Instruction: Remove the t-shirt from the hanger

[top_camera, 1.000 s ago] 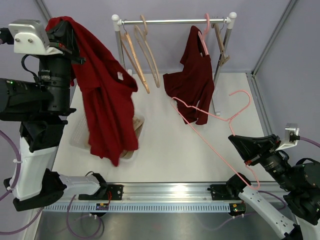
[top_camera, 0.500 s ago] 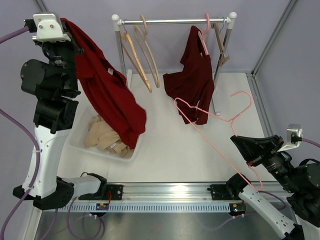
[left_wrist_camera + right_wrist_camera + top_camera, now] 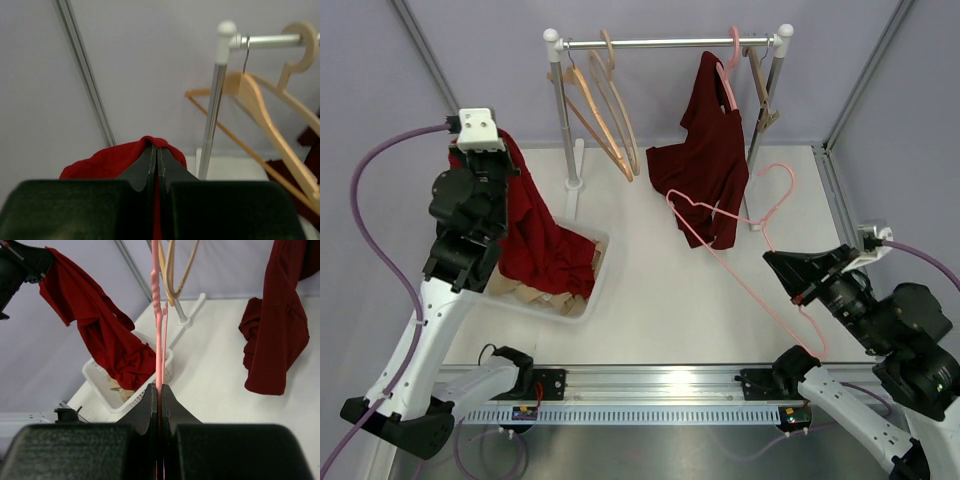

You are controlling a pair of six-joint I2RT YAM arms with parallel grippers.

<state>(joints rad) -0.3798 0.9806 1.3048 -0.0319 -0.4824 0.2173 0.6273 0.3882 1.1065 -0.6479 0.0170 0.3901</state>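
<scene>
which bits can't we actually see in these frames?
- Top view: most beige clothes in the basket, covered by the red shirt.
- Left wrist view: the body of the left gripper blocks everything below the shirt's pinched fold.
- Right wrist view: the hook of the pink hanger, cut off by the top edge; its lower end vanishes inside the right gripper.
- Right wrist view: top of the hanging shirt, cut off by the edge.

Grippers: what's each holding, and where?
Left gripper: shut on a bunched fold of the red t-shirt. Right gripper: shut on the pink hanger, on its thin frame, away from the hook.
</scene>
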